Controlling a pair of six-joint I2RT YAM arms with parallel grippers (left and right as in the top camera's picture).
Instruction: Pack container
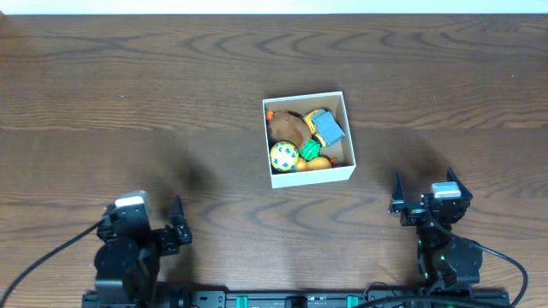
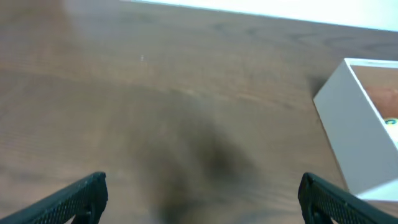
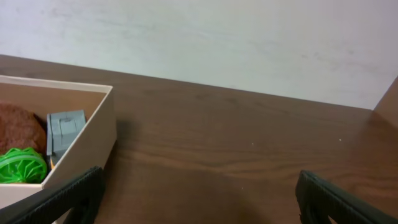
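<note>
Overhead and wrist views of the packing scene. The container (image 1: 312, 175), a small square box with white outer walls and a tan-brown inside, stands lidless on the dark wooden table (image 1: 128, 103). Five toys lie crowded together within it:

- A brown lump (image 1: 287, 127) fills the far-left corner of the container.
- A grey-blue block (image 1: 330, 128) lies beside the lump, toward the far-right corner.
- A yellow ball with green dots (image 1: 284, 156) rests against the near-left wall.
- A green ridged toy (image 1: 310, 150) sits just beside the ball, near the middle of the container.
- An orange piece (image 1: 318, 162) lies against the near wall, partly hidden by the green toy.

The left gripper (image 2: 202, 193) hangs above bare wood, nearer the robot than the container and well off to its left. Its fingers are spread wide with nothing between them, and the container's white wall (image 2: 354, 143) shows at the right edge of the left wrist view.

The right gripper (image 3: 199, 186) hangs nearer the robot than the container and to its right. Its fingers are likewise spread and empty. In the right wrist view the container's near corner (image 3: 93, 146) stands at left, apart from both fingers, with the block, the green toy and the brown lump visible over the rim. A pale wall (image 3: 217, 43) rises beyond the far table edge.
</note>
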